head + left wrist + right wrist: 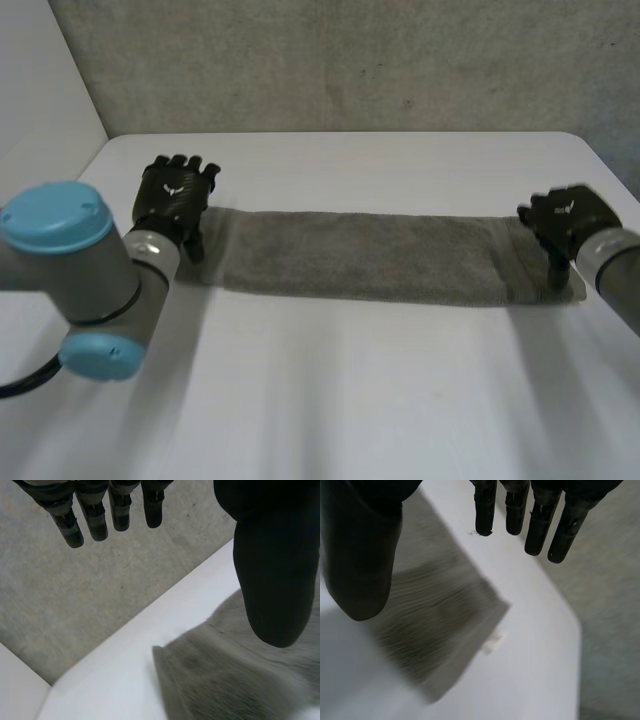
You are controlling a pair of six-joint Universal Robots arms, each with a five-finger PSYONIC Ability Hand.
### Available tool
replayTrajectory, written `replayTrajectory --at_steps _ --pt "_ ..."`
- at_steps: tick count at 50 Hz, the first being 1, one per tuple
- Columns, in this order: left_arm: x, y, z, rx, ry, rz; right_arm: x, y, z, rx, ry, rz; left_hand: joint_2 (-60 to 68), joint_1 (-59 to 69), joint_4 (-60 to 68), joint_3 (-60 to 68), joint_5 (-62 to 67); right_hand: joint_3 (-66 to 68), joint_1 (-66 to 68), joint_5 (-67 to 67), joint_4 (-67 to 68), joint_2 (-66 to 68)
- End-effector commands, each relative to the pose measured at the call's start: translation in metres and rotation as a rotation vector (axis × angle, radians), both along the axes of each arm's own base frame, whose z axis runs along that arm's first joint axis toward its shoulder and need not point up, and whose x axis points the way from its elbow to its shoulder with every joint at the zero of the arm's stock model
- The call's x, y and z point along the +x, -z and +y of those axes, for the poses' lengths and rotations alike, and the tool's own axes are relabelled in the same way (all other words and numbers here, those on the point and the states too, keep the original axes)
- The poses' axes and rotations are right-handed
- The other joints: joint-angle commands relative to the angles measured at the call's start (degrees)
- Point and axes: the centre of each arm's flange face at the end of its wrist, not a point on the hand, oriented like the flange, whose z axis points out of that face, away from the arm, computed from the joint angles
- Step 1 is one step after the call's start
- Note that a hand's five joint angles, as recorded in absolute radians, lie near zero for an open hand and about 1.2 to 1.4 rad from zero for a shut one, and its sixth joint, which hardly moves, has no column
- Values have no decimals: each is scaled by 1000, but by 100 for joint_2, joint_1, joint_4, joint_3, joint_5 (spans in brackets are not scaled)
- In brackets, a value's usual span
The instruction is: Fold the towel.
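left hand (172, 200), right hand (565, 220) at towel (360, 255) ends, fingers (97, 522) straight, holding nothing; pinch both ends evenly before lifting.

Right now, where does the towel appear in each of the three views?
Head view: the towel lies flat across the table, from the left hand to the right hand.
Left wrist view: its end lies under the thumb.
Right wrist view: its end lies under the thumb.
Shared landmark: the white table's edge.
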Motion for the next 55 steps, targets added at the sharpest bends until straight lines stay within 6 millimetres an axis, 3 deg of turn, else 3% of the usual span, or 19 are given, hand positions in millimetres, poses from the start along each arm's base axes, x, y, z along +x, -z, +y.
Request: replayTrajectory --at_steps 1,24,27,29,30,31,38,43,45,46,48,50,54,55 --pt "13 12 27 107 -17 165 -6 29 21 102 -13 -21 69 42 68 65 -112 476 474 399 500 520" --pt "27 18 22 100 -63 218 -31 71 -15 39 24 -69 86 59 85 82 -96 2227 2225 2150 2251 2272" --pt "27 19 22 103 -63 217 -32 74 -18 41 26 -69 86 59 85 82 -96 3035 3032 2958 3058 3079" --pt "27 19 23 101 -62 216 -35 73 -21 35 33 -70 69 42 68 65 -112 5125 5123 5048 5149 5170" --pt "27 19 23 103 -62 215 -35 73 -21 34 33 -70 86 59 84 82 -96 5137 5135 5060 5161 5182" --pt "26 19 23 105 -61 216 -38 73 -23 33 39 -70 86 59 85 82 -96 6170 6168 6093 6194 6214" --pt "27 19 22 103 -63 215 -44 73 -29 26 53 -66 86 59 85 82 -96 6225 6222 6148 6249 6269" --pt "27 19 22 103 -63 215 -64 64 -42 -3 115 -55 86 59 85 82 -96 6225 6222 6148 6249 6269" --pt "28 19 22 103 -65 215 -88 53 -56 -42 182 -42 86 59 85 82 -96 6225 6222 6148 6249 6269" --pt "28 19 22 101 -66 216 -88 53 -56 -42 183 -42 86 59 85 82 -96 6225 6222 6148 6249 6269" --pt "28 18 22 100 -66 216 -115 38 -70 -85 257 3 86 59 85 82 -96 6225 6222 6148 6249 6269" --pt "28 17 22 99 -66 218 -124 32 -75 -92 278 45 86 59 85 82 -96 6225 6222 6148 6249 6269" --pt "28 16 22 94 -65 220 -122 17 -77 -112 260 106 69 42 68 65 -112 6225 6222 6148 6249 6269" --pt "28 16 22 94 -65 220 -103 2 -75 -150 214 106 86 59 84 82 -96 6225 6222 6148 6249 6269"
